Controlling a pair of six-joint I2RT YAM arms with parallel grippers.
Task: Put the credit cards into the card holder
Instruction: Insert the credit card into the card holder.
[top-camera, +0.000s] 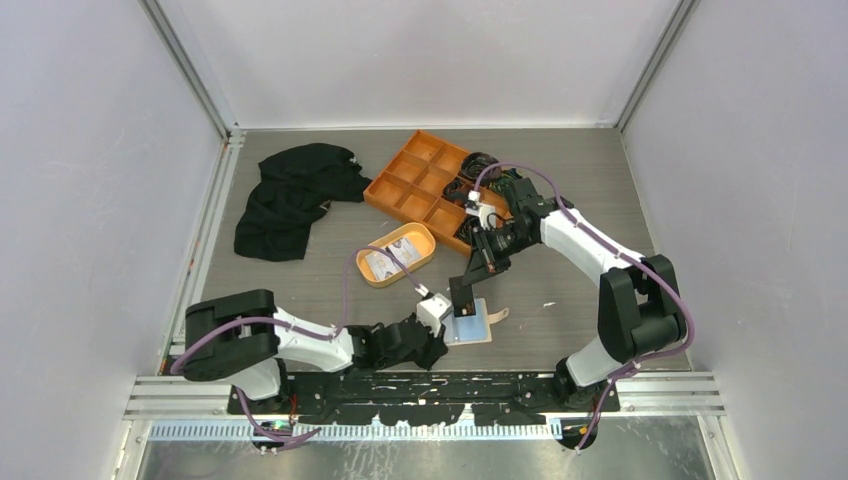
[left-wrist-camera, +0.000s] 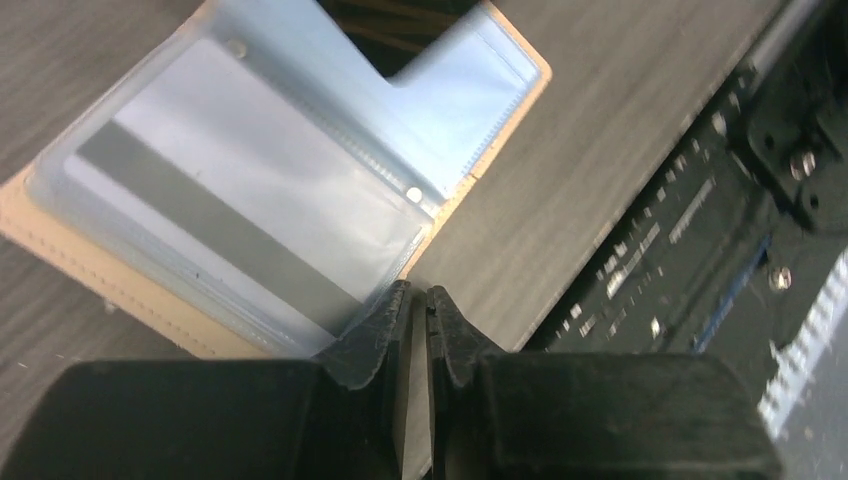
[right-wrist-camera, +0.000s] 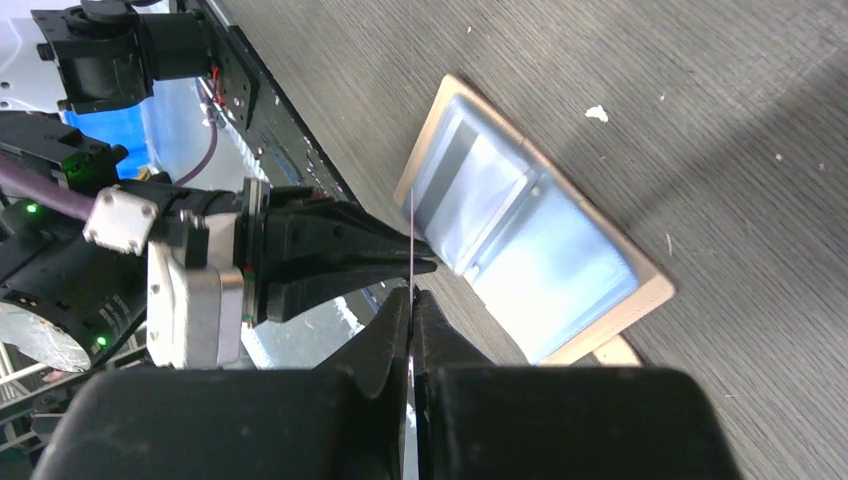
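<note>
Your left gripper (left-wrist-camera: 418, 292) has its jaws almost together at the clear sleeve's (left-wrist-camera: 270, 190) corner; I cannot tell if it grips. The card holder (top-camera: 480, 325) lies open mid near edge of the table (top-camera: 300, 290). Your right gripper (right-wrist-camera: 412, 295) clamps the black card (top-camera: 461, 296); slide it in squarely.

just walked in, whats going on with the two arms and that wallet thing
The right gripper is shut on a card, holding it on edge just above the open card holder, which lies on the table. The left gripper, fingers almost together, sits at the edge of the holder's clear sleeves; whether it pinches one is unclear. A second card lies in the orange dish.
</note>
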